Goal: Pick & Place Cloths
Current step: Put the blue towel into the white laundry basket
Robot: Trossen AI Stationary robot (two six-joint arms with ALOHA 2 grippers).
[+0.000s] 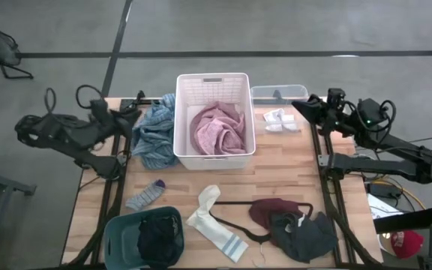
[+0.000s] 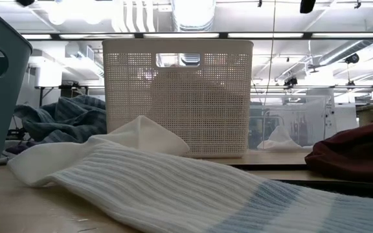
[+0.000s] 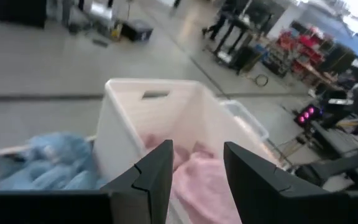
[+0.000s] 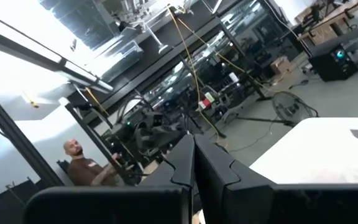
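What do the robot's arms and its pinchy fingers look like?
Both arms are dark, almost black, built from chunky jointed pieces with black cables looping around them. The right arm shows a tiny green light. The left gripper has two flat, angular black fingers with stepped edges. The right gripper has the same kind of dark, pointed fingers.

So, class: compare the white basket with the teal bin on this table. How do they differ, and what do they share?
The white basket has perforated walls and stands at the table's far edge; the teal bin has solid walls and sits at the near left corner. The white basket holds a pink cloth; the teal bin holds a black cloth. Both are open-topped and each holds a garment.
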